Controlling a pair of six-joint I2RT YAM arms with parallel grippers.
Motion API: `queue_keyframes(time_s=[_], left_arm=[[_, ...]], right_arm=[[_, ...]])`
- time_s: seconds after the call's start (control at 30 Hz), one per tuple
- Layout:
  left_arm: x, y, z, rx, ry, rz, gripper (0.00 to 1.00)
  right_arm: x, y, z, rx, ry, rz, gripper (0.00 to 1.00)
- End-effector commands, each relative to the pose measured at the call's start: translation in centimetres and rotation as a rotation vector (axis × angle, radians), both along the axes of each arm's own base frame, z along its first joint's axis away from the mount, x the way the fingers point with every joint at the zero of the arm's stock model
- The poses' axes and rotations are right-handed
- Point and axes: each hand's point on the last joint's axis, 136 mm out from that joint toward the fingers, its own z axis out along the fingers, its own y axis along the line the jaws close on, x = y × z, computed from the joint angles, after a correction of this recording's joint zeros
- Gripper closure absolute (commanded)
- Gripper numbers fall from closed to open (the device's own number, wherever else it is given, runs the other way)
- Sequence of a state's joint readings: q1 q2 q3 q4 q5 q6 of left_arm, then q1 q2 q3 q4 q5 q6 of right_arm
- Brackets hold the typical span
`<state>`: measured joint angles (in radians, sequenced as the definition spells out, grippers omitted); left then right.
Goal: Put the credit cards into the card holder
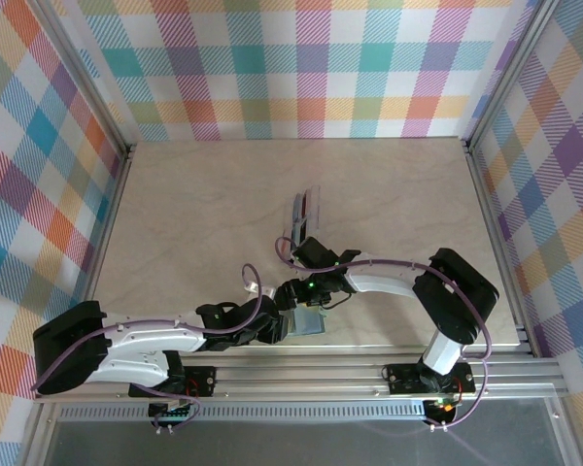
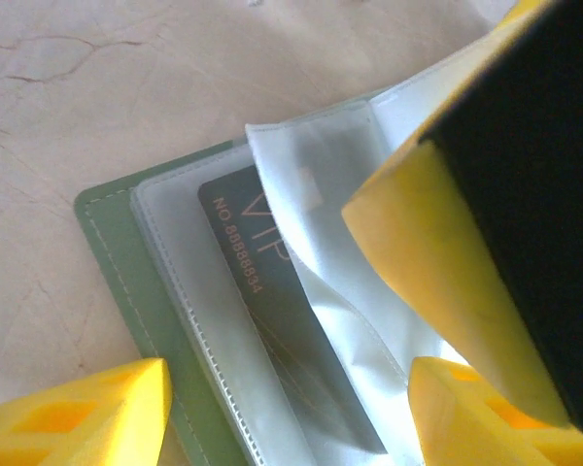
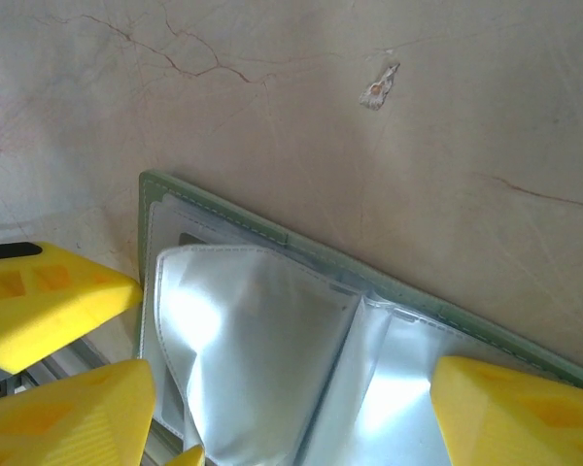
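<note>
The grey-green card holder [image 2: 126, 282] lies open on the table, its clear plastic sleeves fanned up. A dark card [image 2: 272, 311] printed "VIP" sits inside one sleeve. My left gripper [image 2: 287, 417] is open, its yellow fingers straddling the holder's left edge. My right gripper [image 3: 291, 417] is also open over the sleeves [image 3: 253, 340]; in the left wrist view one of its fingers [image 2: 437, 272] rests on a lifted sleeve. From above, both grippers meet at the card holder [image 1: 311, 323] near the front edge. More cards [image 1: 302, 207] stand in a clear tray further back.
The clear tray [image 1: 293, 238] lies just behind the right gripper, mid-table. The metal rail [image 1: 369, 364] of the front edge runs right beside the holder. A small chip [image 3: 379, 85] marks the marble top. Checked walls enclose the table.
</note>
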<state>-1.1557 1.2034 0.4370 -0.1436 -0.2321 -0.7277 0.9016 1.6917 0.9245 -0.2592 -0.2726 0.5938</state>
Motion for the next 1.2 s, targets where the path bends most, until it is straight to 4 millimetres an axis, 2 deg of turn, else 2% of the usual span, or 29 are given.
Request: queue_keyframes(time_s=[0.0, 0.2, 0.47, 0.67, 0.8, 1.03, 1.17], left_arm=[[0.1, 1.3, 0.0, 0.057, -0.018, 0.038, 0.35], [-0.1, 2.0, 0.3, 0.044, -0.026, 0.05, 0.34], [0.3, 3.1, 2.0, 0.055, -0.059, 0.081, 0.34], [0.8, 3.8, 4.0, 0.048, -0.1, 0.114, 0.3], [1.5, 3.5, 5.6, 0.024, -0.116, 0.115, 0.29], [4.3, 1.8, 8.2, -0.093, -0.073, 0.106, 0.29], [7.1, 1.3, 9.1, -0.183, -0.026, 0.132, 0.29]], right_arm=[[0.8, -0.6, 1.0, -0.017, -0.024, -0.024, 0.24], [1.6, -2.2, 2.2, -0.044, -0.086, -0.079, 0.24], [3.4, -5.1, 5.8, -0.099, -0.239, -0.175, 0.24], [4.7, -5.8, 8.0, -0.07, -0.274, -0.213, 0.25], [6.4, -5.7, 10.2, -0.019, -0.303, -0.24, 0.31], [10.9, -6.1, 13.5, 0.025, -0.337, -0.294, 0.47], [13.1, -5.2, 14.8, 0.012, -0.352, -0.281, 0.49]])
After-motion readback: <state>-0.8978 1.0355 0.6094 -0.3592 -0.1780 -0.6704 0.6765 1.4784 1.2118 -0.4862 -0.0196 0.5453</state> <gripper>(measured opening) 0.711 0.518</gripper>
